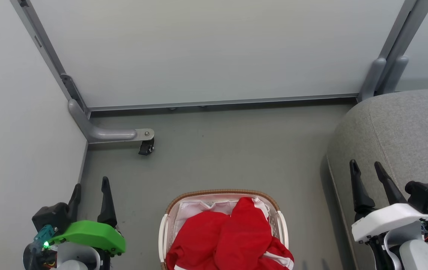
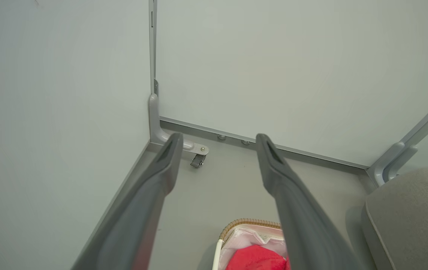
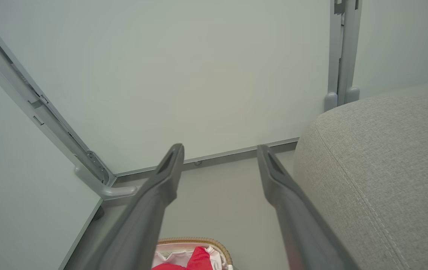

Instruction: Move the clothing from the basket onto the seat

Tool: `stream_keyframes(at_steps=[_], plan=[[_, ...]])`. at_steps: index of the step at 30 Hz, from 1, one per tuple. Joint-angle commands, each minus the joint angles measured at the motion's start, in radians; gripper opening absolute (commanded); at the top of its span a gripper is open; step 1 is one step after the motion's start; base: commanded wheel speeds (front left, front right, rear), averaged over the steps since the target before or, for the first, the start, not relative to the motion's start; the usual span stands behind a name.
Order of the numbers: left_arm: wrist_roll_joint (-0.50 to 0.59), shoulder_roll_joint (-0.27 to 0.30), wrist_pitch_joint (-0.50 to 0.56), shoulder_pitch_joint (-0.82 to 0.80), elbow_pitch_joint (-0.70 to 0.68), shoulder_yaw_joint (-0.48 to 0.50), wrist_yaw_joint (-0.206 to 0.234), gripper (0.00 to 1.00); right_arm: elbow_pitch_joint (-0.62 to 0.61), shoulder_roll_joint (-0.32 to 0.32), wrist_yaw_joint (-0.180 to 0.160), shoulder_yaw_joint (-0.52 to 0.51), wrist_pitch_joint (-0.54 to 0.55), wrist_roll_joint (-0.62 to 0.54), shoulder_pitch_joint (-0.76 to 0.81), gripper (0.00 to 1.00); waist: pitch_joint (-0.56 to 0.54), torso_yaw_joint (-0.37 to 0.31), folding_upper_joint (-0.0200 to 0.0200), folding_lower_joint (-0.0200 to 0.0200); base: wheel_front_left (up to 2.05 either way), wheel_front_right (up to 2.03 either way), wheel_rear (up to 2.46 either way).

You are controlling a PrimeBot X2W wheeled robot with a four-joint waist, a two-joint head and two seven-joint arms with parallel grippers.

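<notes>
The red clothing (image 1: 229, 236) with white trim lies heaped in the white basket (image 1: 277, 221), whose brown woven rim and white liner show at the bottom centre of the head view. The grey seat (image 1: 405, 131) rises at the right. My left gripper (image 1: 90, 185) hangs open at the lower left, well apart from the basket. At the lower right, over the seat's edge, my right gripper (image 1: 365, 165) stands open and holds nothing. The left wrist view catches the clothing (image 2: 255, 258), the basket (image 2: 236, 225) and the seat (image 2: 412, 217). The right wrist view shows the clothing (image 3: 199, 258) and the seat (image 3: 379, 168).
Pale partition walls (image 1: 214, 48) close off the back and the left side. A grey metal foot with a small caster (image 1: 146, 146) juts out over the floor at the back left corner. Grey floor (image 1: 236, 150) lies between basket and wall.
</notes>
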Motion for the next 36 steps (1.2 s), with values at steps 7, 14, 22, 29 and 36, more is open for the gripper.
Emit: stream_keyframes(at_steps=[7,14,22,29,36], plan=[[0.074,-0.005,-0.023,0.015,-0.009,0.005,-0.013,1.0,-0.001,0.007,0.0,-0.014,-0.023,-0.075,0.018,1.0,-0.005,0.003,-0.0001,0.0,0.0,0.0,0.0],[0.132,-0.021,-0.039,0.024,-0.02,0.006,-0.026,1.0,0.002,0.013,0.0,-0.013,-0.039,-0.135,0.024,1.0,-0.008,0.007,-0.0001,0.0,0.0,0.0,0.0],[0.191,-0.039,-0.059,0.02,0.0,0.002,-0.059,1.0,0.003,0.018,0.0,-0.001,-0.059,-0.216,0.018,1.0,0.003,0.005,-0.0001,0.0,0.0,0.0,0.0],[0.217,-0.044,-0.073,-0.028,0.018,-0.012,-0.084,1.0,-0.029,0.014,0.0,0.006,-0.073,-0.274,-0.025,1.0,0.081,-0.006,-0.0001,0.0,0.0,0.0,0.0],[0.217,-0.044,-0.085,-0.104,0.037,-0.062,-0.099,1.0,-0.072,0.017,0.0,0.022,-0.085,-0.33,-0.094,1.0,0.204,-0.039,-0.0001,0.0,0.0,0.0,0.0]])
